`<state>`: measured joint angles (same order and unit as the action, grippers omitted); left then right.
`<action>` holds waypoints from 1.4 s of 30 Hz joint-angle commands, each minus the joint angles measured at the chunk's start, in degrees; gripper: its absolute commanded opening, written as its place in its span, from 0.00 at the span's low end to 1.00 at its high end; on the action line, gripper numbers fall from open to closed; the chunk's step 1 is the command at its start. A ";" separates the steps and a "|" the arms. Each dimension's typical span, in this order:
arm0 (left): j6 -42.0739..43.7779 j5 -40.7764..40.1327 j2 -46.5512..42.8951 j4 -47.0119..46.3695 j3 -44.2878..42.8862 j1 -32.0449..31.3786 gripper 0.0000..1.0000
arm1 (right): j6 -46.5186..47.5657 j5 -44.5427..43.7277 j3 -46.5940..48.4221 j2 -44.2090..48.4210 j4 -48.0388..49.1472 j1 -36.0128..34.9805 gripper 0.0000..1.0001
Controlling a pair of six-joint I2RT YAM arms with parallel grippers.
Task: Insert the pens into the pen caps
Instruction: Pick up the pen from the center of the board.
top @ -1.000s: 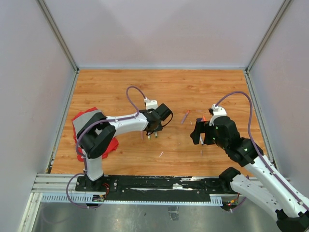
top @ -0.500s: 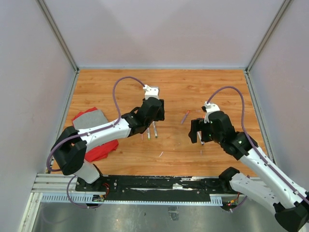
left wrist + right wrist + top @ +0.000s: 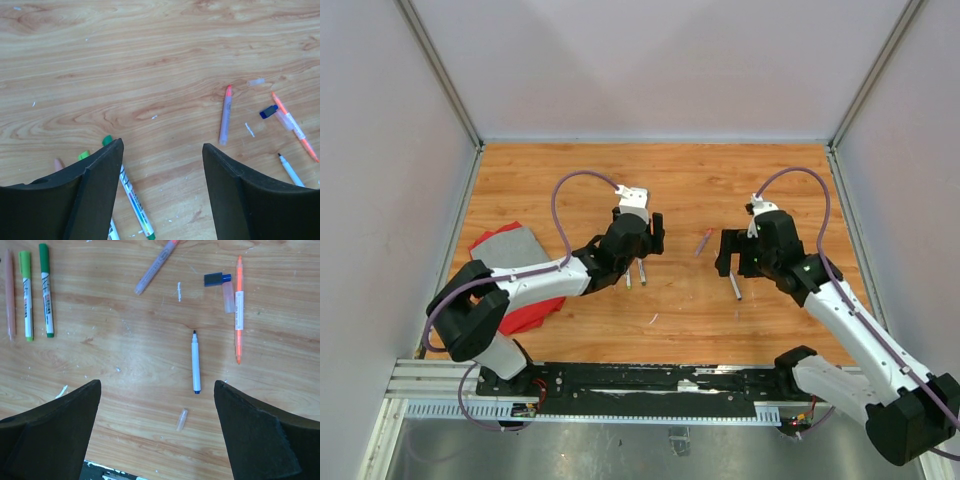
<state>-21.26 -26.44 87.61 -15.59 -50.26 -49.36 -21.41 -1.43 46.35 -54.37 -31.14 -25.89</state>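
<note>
Seen from above, the left arm folds its elbow at 8 o'clock and stretches the forearm toward the middle of the wooden table (image 3: 570, 180). The left gripper (image 3: 636, 248) points down over a dark green pen (image 3: 641, 272) and a light green pen (image 3: 628, 278). The right arm reaches in from 4 o'clock, and the right gripper (image 3: 740, 255) hangs above a white pen (image 3: 735, 286). A purple pen (image 3: 704, 242) lies between the two grippers. A red cloth (image 3: 540, 305) lies at 9 o'clock, partly under the left arm. This view does not show how wide the jaws stand.

In the left wrist view the left gripper (image 3: 162, 147) has its jaws apart, with nothing between them. The dark green pen (image 3: 132, 200) lies just beside the left finger (image 3: 95, 190). At 2 o'clock lie the purple pen (image 3: 225, 115), a dark blue cap (image 3: 268, 111), an orange pen (image 3: 295, 127) and a clear cap (image 3: 256, 81).

In the right wrist view the right gripper (image 3: 157, 385) is spread wide and holds nothing. The white pen (image 3: 195, 362) lies uncapped near the centre, its tip toward 12 o'clock. Only this view shows a small clear cap (image 3: 182, 419) at 6 o'clock, and a pink pen (image 3: 10, 295) in full at 10 o'clock, just beside the light green pen (image 3: 25, 295). The dark blue cap (image 3: 215, 278) lies at 1 o'clock, near the orange pen (image 3: 239, 310).
</note>
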 commanded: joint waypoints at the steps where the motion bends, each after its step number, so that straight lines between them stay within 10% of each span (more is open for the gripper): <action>1: 0.32 -1.83 0.27 -5.51 2.24 -0.11 0.70 | -1.72 2.99 0.48 -0.76 1.84 4.16 0.94; 18: 0.49 -1.34 -2.43 -9.77 8.33 -0.12 0.73 | -2.37 1.71 2.13 -6.05 -0.80 8.72 0.92; 28: 1.25 0.66 -0.81 -12.96 9.81 -0.12 0.71 | 0.15 -0.77 3.74 -14.53 -0.99 10.19 0.62; 42: 1.40 1.78 -0.06 -12.84 9.21 -0.12 0.70 | 3.71 0.65 9.77 -25.21 -4.19 12.94 0.52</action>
<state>-20.60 -24.71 86.98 -26.09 -40.53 -49.34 -19.11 0.45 54.41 -78.94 -32.10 -13.87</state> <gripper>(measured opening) 0.702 0.526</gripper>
